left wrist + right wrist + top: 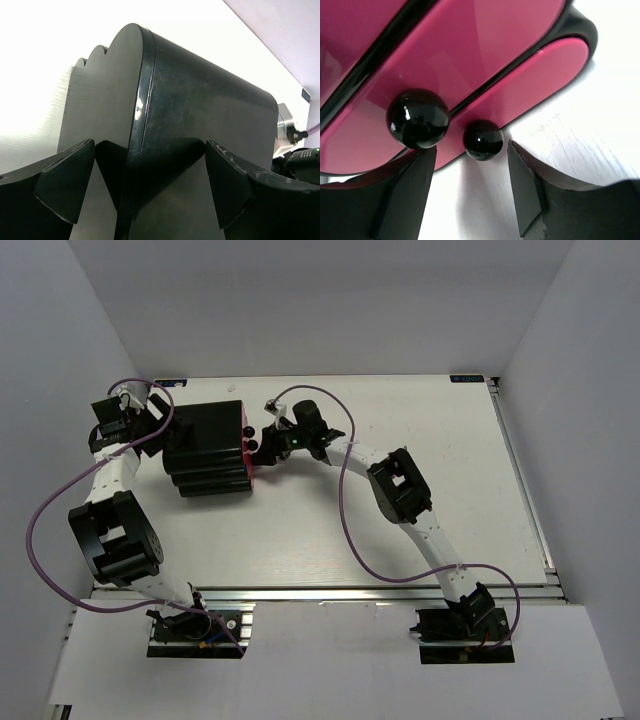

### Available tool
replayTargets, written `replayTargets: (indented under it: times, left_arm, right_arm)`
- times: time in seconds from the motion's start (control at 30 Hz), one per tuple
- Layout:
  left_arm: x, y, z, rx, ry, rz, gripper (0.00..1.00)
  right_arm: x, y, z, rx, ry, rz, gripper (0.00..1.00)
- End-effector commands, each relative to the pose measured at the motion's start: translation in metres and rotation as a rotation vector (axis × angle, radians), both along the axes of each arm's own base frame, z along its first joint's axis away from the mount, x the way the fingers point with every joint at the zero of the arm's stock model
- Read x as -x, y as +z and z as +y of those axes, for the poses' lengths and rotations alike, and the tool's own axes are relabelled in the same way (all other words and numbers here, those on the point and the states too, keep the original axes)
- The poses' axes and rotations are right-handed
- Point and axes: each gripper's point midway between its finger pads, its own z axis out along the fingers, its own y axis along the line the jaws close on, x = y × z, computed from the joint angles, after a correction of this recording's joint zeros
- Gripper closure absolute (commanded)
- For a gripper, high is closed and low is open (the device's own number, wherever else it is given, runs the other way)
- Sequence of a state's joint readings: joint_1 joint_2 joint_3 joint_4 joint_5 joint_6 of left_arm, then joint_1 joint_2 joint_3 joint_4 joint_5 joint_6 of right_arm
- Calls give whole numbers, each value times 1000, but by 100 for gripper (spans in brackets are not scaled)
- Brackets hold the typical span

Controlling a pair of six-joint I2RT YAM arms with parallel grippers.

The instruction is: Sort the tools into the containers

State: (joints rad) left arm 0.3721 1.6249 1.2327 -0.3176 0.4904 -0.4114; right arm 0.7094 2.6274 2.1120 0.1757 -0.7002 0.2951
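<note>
A black stacked drawer cabinet (207, 449) stands at the table's back left, its magenta-pink drawer fronts (246, 452) facing right. The right wrist view shows the pink drawers (470, 55) shut, with round black knobs (482, 139). My right gripper (470, 172) is open just in front of the lowest knob, which sits between the fingertips without being touched; it also shows in the top view (262, 445). My left gripper (145, 182) is open against the cabinet's back (200, 150); it also shows in the top view (158, 420). No screwdrivers or wrench are in view.
The white table (400, 540) is bordered by white walls at the back and sides. Purple cables (350, 470) loop over both arms. The right arm (400, 490) stretches across the middle of the table.
</note>
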Motion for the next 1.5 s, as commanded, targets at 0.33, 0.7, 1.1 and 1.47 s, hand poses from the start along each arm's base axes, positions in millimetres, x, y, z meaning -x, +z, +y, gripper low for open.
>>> replayTargets:
  times: [0.33, 0.7, 1.1, 1.47]
  left_arm:
    - [50, -69, -24, 56, -35, 299, 3]
    - [52, -70, -24, 54, -35, 305, 3]
    - [51, -71, -23, 55, -34, 306, 3]
    - [49, -73, -24, 62, -43, 300, 3]
  right_arm:
    - [-10, 7, 5, -83, -89, 133, 40]
    - [-11, 1, 8, -91, -92, 121, 66]
    - [-28, 7, -20, -82, -124, 109, 89]
    - [-34, 9, -105, -25, -133, 102, 91]
